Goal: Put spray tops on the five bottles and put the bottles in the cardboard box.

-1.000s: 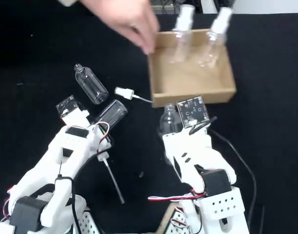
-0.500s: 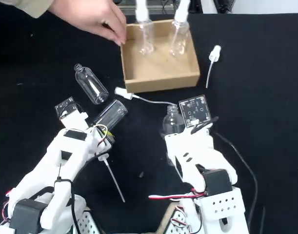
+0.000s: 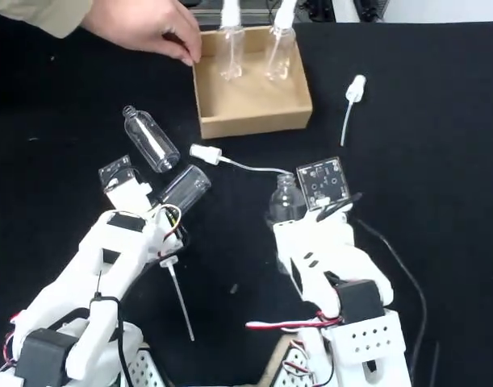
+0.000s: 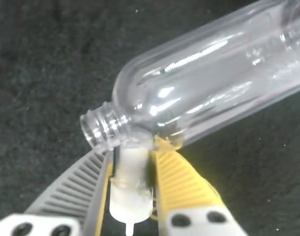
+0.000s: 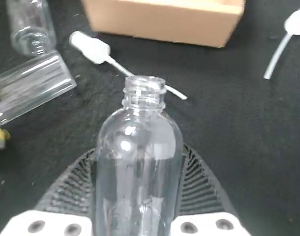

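Note:
My left gripper (image 4: 132, 157) is shut on a white spray top (image 4: 131, 179), right below the open neck of a clear bottle (image 4: 213, 83) lying on the black table. In the high view that gripper (image 3: 167, 240) sits beside the lying bottle (image 3: 184, 187), and the top's tube (image 3: 180, 302) trails behind. My right gripper (image 5: 140, 152) is shut on an upright, uncapped bottle (image 5: 139, 142), also seen from above (image 3: 284, 197). The cardboard box (image 3: 254, 121) holds two capped bottles (image 3: 230, 48) (image 3: 280, 44). A person's hand (image 3: 145, 24) touches its far left corner.
A third uncapped bottle (image 3: 149, 139) lies left of the box. One loose spray top (image 3: 206, 153) lies in front of the box, its tube running toward my right gripper. Another spray top (image 3: 355, 87) lies right of the box.
The hand has dragged the box with its two bottles left and toward the back, uncovering the spray top on the right. My left gripper closed further on its spray top.

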You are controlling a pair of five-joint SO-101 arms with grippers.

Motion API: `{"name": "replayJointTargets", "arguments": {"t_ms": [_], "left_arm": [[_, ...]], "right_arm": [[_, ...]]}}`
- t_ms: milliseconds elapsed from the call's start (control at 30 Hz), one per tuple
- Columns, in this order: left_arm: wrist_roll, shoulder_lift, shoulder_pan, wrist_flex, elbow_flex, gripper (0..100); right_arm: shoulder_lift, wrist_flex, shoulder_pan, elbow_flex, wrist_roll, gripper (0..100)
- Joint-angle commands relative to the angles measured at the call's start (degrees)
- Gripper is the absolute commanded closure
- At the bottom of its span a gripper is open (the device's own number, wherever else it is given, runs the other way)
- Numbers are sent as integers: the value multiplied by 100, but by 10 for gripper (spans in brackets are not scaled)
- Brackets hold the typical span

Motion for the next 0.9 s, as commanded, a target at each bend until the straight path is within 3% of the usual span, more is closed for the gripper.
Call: {"name": "replayJointTargets", "arguments": {"t_ms": [0, 333, 533, 867], "left_arm": [[-255, -18, -40, 211, -233, 970], [-431, -18, -48, 2259, -1851, 970], [-703, -563, -48, 2312, -1877, 970], [-1187, -3349, -31, 2303, -1437, 970]], "right_arm": [[-136, -316, 352, -523, -35, 988], [-136, -826, 387, -198, -35, 988], [-136, -835, 387, -171, -44, 988], [-136, -800, 387, -198, -185, 988]]}}
